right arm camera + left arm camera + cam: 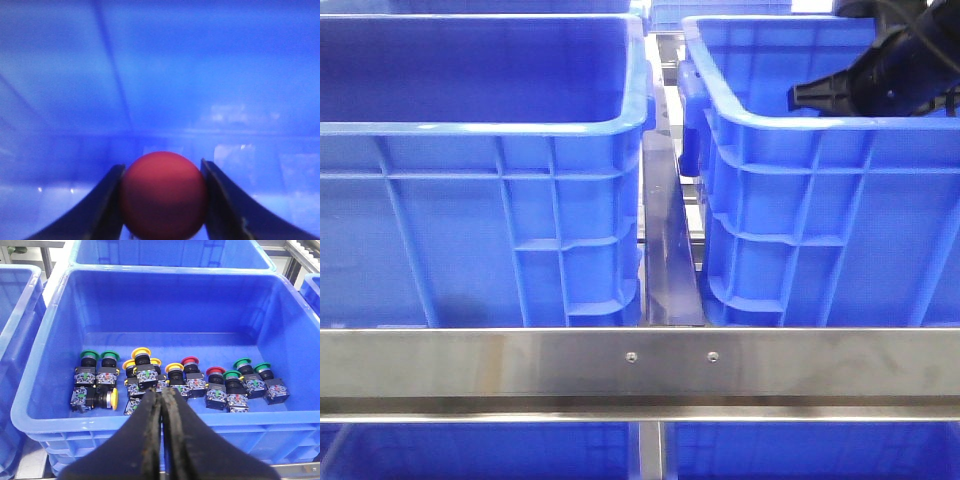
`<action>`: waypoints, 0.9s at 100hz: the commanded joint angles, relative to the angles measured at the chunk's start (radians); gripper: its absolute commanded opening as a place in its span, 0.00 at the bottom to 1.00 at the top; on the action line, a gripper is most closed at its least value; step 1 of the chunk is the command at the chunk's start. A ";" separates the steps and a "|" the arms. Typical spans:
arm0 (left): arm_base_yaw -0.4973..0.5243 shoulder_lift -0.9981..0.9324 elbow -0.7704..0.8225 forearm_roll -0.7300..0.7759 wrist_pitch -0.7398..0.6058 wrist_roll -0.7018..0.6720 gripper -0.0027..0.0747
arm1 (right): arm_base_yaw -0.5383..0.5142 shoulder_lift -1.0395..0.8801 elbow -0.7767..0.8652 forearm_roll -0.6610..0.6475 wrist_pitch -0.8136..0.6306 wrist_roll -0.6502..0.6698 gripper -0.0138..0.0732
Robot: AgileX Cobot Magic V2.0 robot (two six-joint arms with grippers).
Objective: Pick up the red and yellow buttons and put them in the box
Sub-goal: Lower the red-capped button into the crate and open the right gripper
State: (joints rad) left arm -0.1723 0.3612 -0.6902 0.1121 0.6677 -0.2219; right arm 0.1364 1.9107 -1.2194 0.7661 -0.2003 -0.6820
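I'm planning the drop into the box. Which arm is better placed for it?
The right. Its fingers are shut on a red button with blue crate wall close ahead, and the front view shows it inside the right crate. The left gripper is shut, empty, above the button crate.

The right gripper [164, 200] is closed on a round red button [163, 196], one dark finger [102, 210] touching each side of it. Behind them is only blurred blue box [160, 75] surface, with faint ridges and a few small glints of light.
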 commanded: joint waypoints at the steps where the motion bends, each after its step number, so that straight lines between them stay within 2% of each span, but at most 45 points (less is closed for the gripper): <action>1: 0.003 0.008 -0.024 -0.003 -0.071 -0.010 0.01 | -0.002 -0.035 -0.035 -0.017 -0.041 -0.008 0.37; 19: 0.003 0.008 -0.024 -0.003 -0.071 -0.010 0.01 | -0.002 -0.024 -0.035 -0.017 0.003 -0.008 0.41; 43: 0.003 0.008 -0.024 -0.003 -0.071 -0.010 0.01 | -0.002 -0.029 -0.035 -0.017 0.034 -0.008 0.66; 52: 0.003 0.008 -0.024 -0.003 -0.071 -0.010 0.01 | -0.006 -0.033 -0.035 -0.017 0.047 -0.008 0.72; 90: 0.003 0.008 -0.024 -0.003 -0.071 -0.010 0.01 | -0.067 -0.150 -0.035 -0.016 0.149 -0.008 0.73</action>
State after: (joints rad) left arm -0.1723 0.3612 -0.6902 0.1121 0.6677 -0.2219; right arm 0.0895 1.8605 -1.2293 0.7586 -0.0422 -0.6824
